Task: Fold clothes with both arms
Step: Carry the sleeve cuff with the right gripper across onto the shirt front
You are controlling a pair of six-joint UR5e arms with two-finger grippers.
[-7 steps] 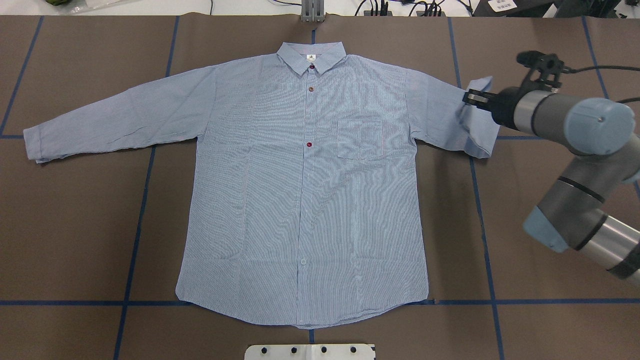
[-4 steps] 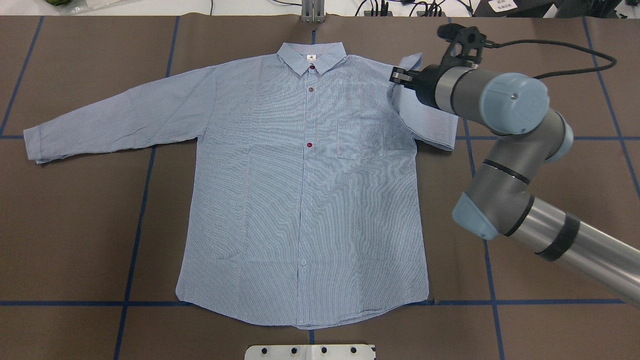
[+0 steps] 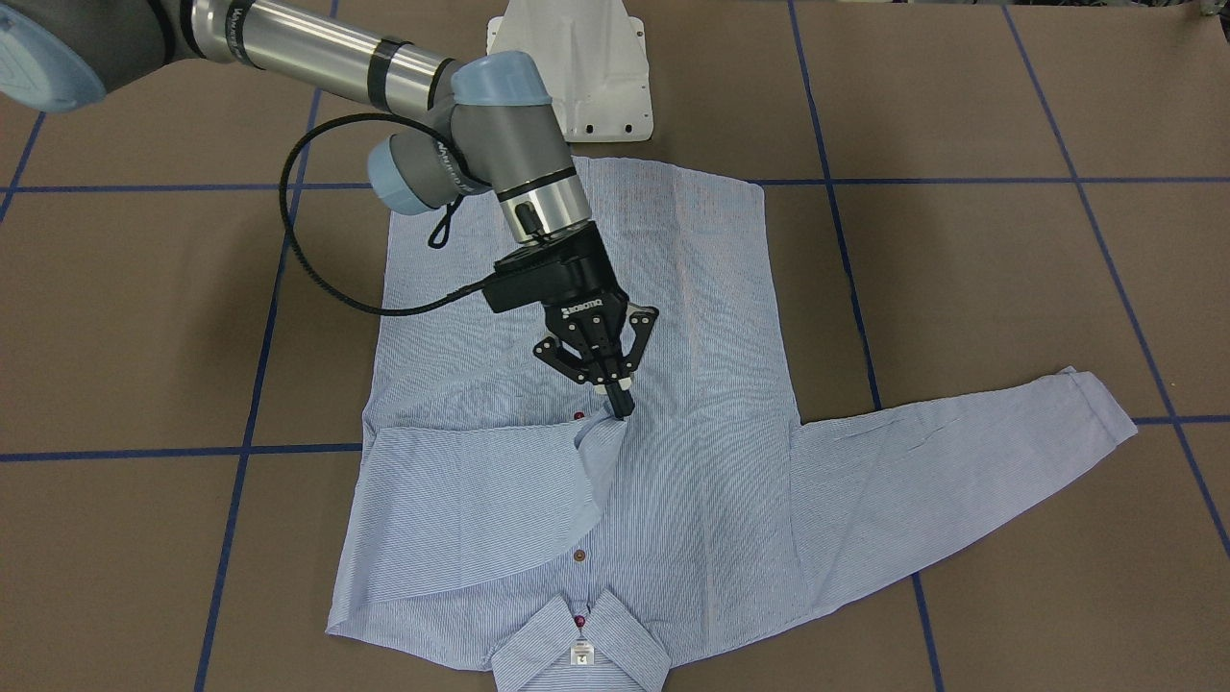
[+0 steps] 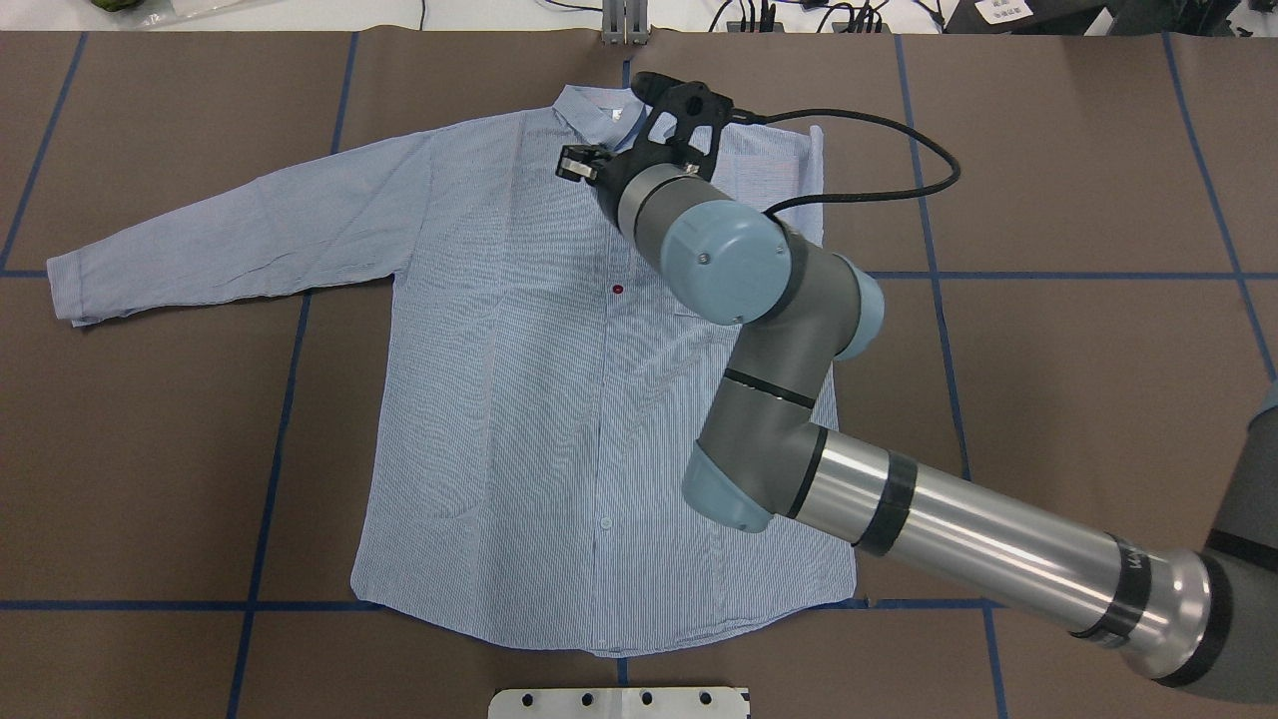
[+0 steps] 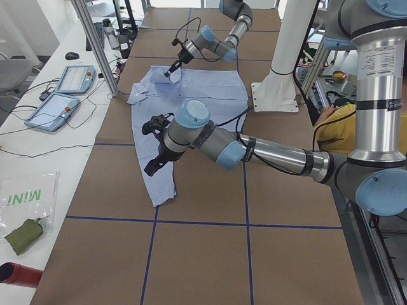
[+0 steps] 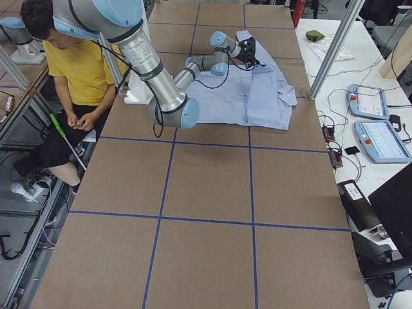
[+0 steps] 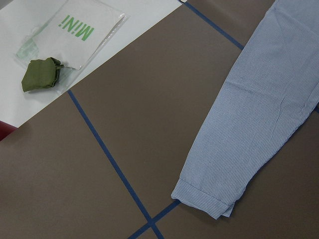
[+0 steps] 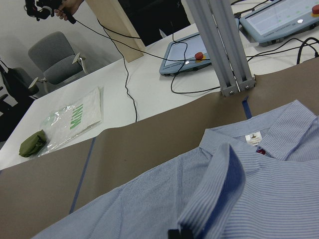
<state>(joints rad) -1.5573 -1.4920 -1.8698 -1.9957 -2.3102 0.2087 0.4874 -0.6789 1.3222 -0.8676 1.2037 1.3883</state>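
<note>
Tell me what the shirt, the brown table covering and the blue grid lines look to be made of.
The shirt: thin woven cloth, probably cotton; fine stripes, soft creases, matte.
The table covering: likely a matte brown paper or felt sheet; flat, no shine.
The grid lines: seemingly blue adhesive tape; narrow strips, slightly uneven.
</note>
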